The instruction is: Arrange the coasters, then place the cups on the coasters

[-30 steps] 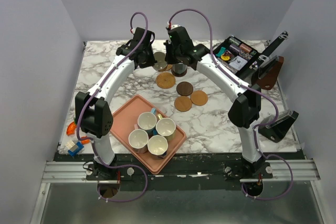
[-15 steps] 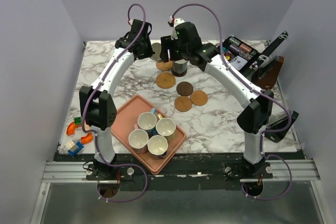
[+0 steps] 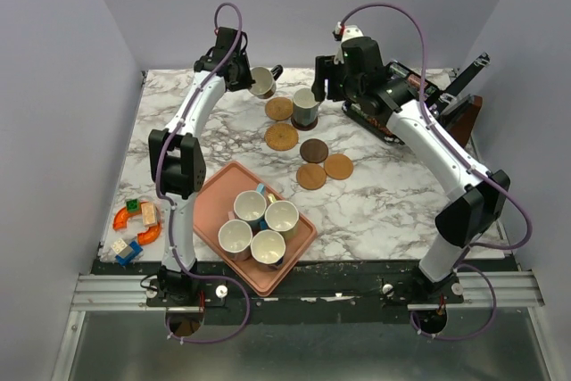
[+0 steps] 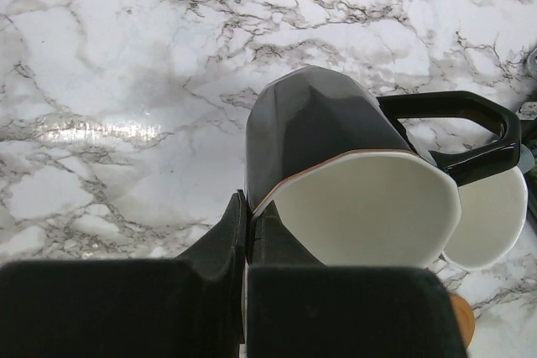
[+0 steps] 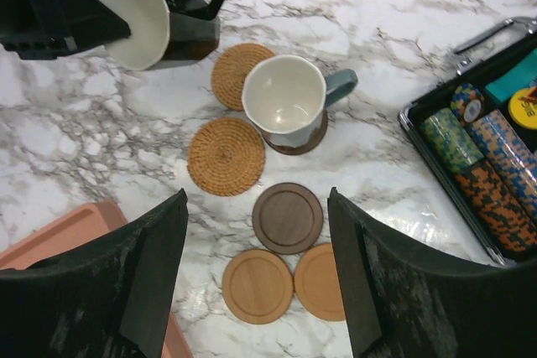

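Observation:
My left gripper (image 4: 246,215) is shut on the rim of the black cup (image 4: 310,123), which hangs tilted on its side above the back of the table (image 3: 261,82). A grey-green cup (image 5: 289,102) stands upright on a dark brown coaster (image 5: 312,138). My right gripper (image 5: 257,199) is open and empty, raised just right of that cup (image 3: 323,86). Two woven tan coasters (image 5: 239,73) (image 5: 225,155), a bare dark brown coaster (image 5: 288,217) and two smooth tan coasters (image 5: 258,285) (image 5: 323,281) lie flat nearby. Several more cups (image 3: 259,225) sit on the tray.
The salmon-pink tray (image 3: 214,194) lies front left of the coasters. An open case of poker chips (image 5: 478,148) sits at the back right, with a brown holder (image 3: 459,122) beside it. Small coloured toys (image 3: 134,225) lie at the left front edge.
My right gripper opened, let go of the black cup and drew back to the right. My left gripper carried the black cup back.

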`<action>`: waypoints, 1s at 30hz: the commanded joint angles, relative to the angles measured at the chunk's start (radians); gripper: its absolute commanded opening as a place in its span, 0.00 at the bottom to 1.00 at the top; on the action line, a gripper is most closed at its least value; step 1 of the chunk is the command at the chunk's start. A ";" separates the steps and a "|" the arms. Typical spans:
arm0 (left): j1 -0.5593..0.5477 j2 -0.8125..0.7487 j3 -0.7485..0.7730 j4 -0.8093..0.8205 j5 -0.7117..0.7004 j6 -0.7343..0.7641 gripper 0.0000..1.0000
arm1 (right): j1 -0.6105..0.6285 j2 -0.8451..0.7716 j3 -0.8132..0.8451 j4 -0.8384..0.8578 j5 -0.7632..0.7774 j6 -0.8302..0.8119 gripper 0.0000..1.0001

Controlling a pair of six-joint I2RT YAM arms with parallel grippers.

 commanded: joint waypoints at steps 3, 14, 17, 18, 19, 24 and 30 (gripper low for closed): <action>0.009 0.088 0.157 0.036 0.097 -0.011 0.00 | -0.019 -0.062 -0.111 -0.010 0.060 0.036 0.75; 0.004 0.155 0.184 0.026 0.128 -0.053 0.00 | -0.036 -0.051 -0.111 -0.038 0.073 0.040 0.75; 0.004 0.157 0.181 0.009 0.112 -0.054 0.00 | -0.039 -0.042 -0.100 -0.041 0.067 0.042 0.75; 0.004 0.159 0.180 0.004 0.106 -0.053 0.00 | -0.039 -0.037 -0.097 -0.044 0.064 0.042 0.75; 0.004 0.159 0.177 0.004 0.105 -0.053 0.00 | -0.042 -0.034 -0.097 -0.046 0.063 0.041 0.75; 0.004 0.177 0.174 0.006 0.126 -0.048 0.00 | -0.044 -0.028 -0.094 -0.050 0.057 0.047 0.75; 0.000 0.195 0.178 -0.007 0.134 -0.038 0.00 | -0.048 -0.022 -0.096 -0.053 0.052 0.050 0.75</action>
